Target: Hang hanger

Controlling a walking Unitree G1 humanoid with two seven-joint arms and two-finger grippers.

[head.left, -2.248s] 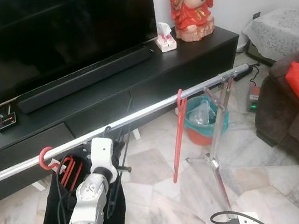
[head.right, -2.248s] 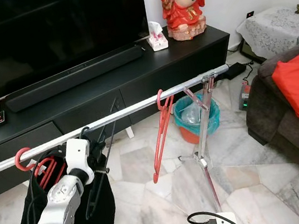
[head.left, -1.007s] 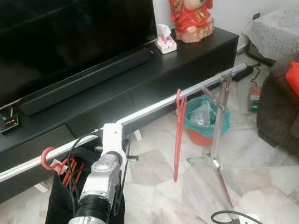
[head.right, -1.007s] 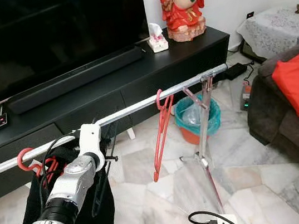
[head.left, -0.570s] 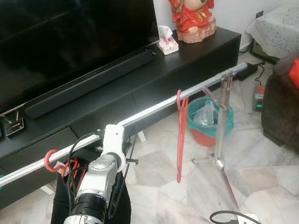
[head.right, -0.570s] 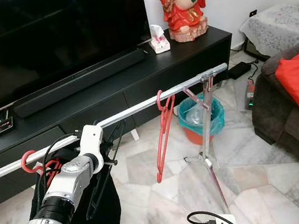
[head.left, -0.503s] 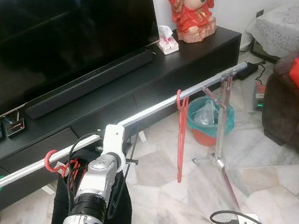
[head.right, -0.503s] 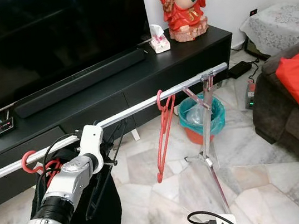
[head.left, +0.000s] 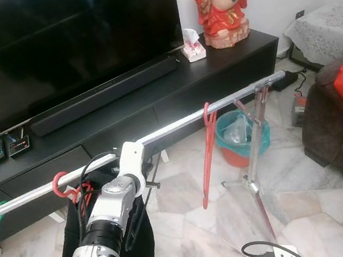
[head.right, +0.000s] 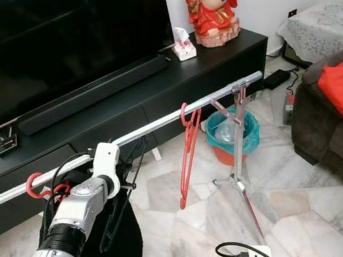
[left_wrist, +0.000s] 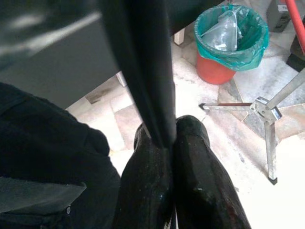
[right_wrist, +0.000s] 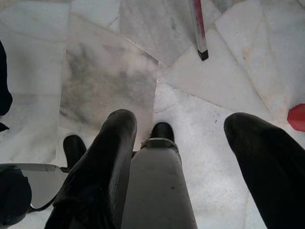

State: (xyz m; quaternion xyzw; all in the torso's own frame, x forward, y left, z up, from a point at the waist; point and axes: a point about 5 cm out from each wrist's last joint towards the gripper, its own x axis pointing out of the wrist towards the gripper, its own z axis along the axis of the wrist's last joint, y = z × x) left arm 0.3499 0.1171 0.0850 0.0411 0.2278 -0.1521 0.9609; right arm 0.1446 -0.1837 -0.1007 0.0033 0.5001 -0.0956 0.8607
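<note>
Black hanger, thin and matte, is being pinched between the left gripper's closed fingers, its hook sitting at the shiny metal rail. Judging by this, hooking is nearly done; letting go is coming next. A red plastic hanger is dangling farther right, and the right gripper is hanging spread over marble floor.

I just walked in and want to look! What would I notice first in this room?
First, the long silver rail stretching across the room, with a red hanger dangling nearer its right end. The robot's left claw is up at that rail, pinched shut on a black hanger beside dark clothes. Behind it, a bright red statue stands on the black TV cabinet.
</note>
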